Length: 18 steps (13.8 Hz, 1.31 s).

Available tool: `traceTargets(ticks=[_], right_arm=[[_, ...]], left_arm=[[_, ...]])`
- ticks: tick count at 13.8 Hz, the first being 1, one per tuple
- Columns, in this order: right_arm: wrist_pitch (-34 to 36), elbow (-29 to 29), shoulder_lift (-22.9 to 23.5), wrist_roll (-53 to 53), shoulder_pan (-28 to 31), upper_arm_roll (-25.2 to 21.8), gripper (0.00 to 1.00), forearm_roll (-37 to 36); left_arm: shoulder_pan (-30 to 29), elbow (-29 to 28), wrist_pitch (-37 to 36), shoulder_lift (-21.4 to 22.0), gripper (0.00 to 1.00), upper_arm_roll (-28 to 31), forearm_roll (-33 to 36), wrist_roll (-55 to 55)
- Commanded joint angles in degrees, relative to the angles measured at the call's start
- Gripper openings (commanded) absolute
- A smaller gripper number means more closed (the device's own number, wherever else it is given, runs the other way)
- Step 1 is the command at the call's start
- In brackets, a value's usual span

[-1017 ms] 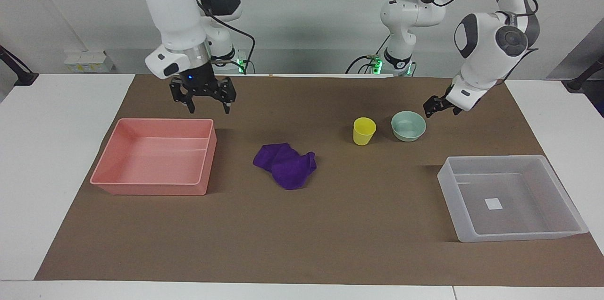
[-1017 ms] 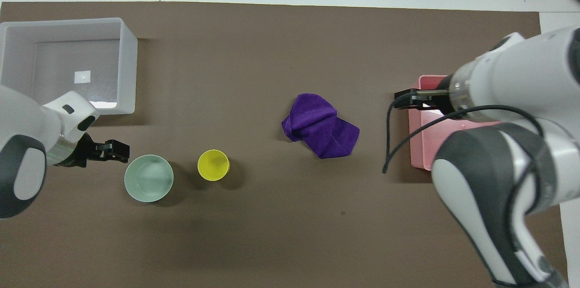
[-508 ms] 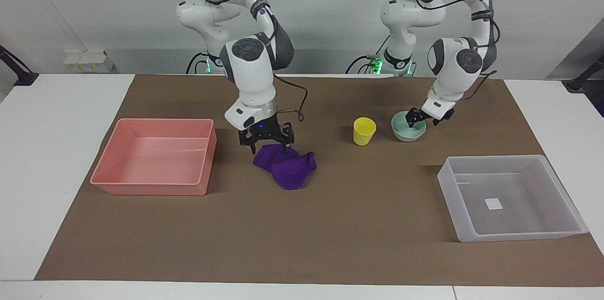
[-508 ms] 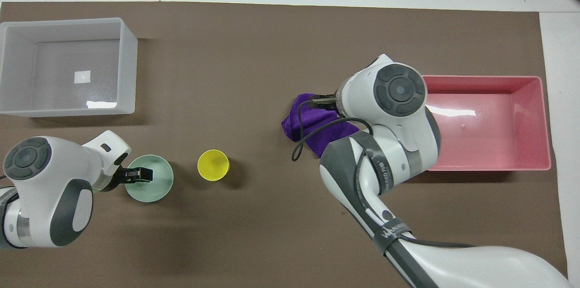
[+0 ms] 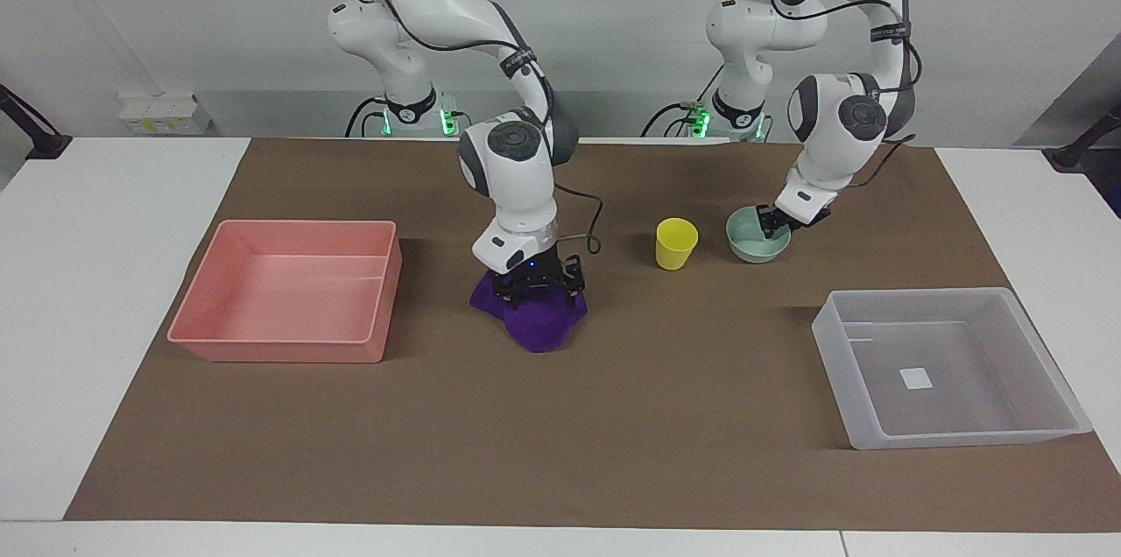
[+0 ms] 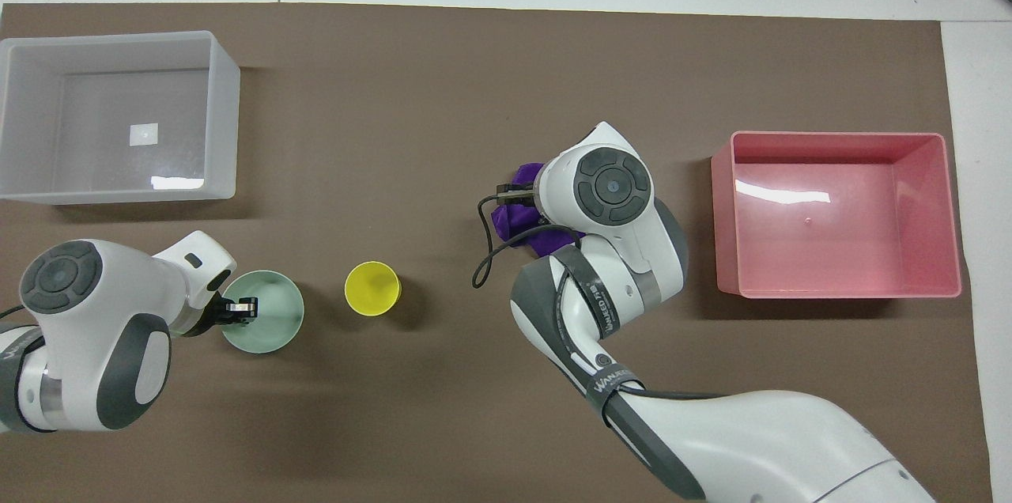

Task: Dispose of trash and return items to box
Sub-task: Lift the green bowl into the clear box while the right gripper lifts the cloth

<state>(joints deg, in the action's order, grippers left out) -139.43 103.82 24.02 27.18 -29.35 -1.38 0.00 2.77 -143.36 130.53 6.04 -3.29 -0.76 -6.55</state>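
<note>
While both arms work at once, the step in hand looks like the pick-up stage for two things. The right gripper point(image 5: 538, 298) is coming down just above the soft deep-purple cloth rag point(image 5: 543, 325), its fingers spread wide over the folds, not yet closed on them. The rag bulges out from under the claw on the side away from the robots.

The left gripper point(image 5: 774, 226) sits at the rim of the shallow mint-green round bowl point(image 5: 755, 249), on the edge away from the right arm; whether it has pinched the rim I cannot tell. Beside that claw, toward the right arm's end, stands the small yellow plastic cup point(image 5: 676, 243).

Next, I judge, the right claw must close on the cloth and lift toward the pink rectangular plastic tray point(image 5: 289, 349). The left must carry the bowl to the translucent whitish plastic box point(image 5: 963, 439).
</note>
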Motion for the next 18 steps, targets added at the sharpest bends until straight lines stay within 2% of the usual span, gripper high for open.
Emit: traceTargets(ticks=[1,4,5,7,8,11,13,16,18], right_arm=[[-1.98,2.07,0.06,-1.85,-0.27,-0.2,1.0,0.97],[-3.65,4.98,-0.29,-2.3,-0.35,-0.2,1.0,0.97],[-3.74,6.03,-0.55,-2.3,-0.44,-0.2,0.76,0.97],[-3.39,6.91,-0.99,-2.39,-0.44,-0.2,0.1,0.18],[-2.87,7.0,-1.08,-2.3,-0.61,-0.2,0.0,0.18],[2.12,6.22,-1.52,-1.6,-0.7,-0.55,0.0,-1.13],[6.44,6.04,-4.4,1.02,-0.62,-0.73,0.0,-4.46],[13.72,4.47,-9.85,1.83,0.35,-0.99,0.0,-5.36],[19.61,1.48,-12.76,1.74,1.92,-0.99,0.0,-5.36]], left_arm=[[0.57,1.14,-1.41,0.02,0.0,0.56,0.23,-0.04],[0.04,7.37,-9.74,-0.07,0.0,0.65,-0.91,0.14],[-0.13,10.18,-13.25,-0.07,0.0,0.74,-1.26,0.22],[-0.48,16.41,-19.93,-0.16,0.0,1.17,-1.7,0.31],[-0.57,19.84,-23.27,-0.5,0.0,1.44,-2.84,0.31],[-4.87,34.5,-33.04,-5.06,0.0,1.44,-4.34,0.58],[-8.64,44.52,-36.83,-10.41,0.0,1.44,-4.52,1.45],[-14.09,54.91,-36.06,-18.93,0.0,1.35,-4.61,1.98],[-15.68,61.42,-32.56,-25.61,0.0,1.44,-4.61,1.98]])
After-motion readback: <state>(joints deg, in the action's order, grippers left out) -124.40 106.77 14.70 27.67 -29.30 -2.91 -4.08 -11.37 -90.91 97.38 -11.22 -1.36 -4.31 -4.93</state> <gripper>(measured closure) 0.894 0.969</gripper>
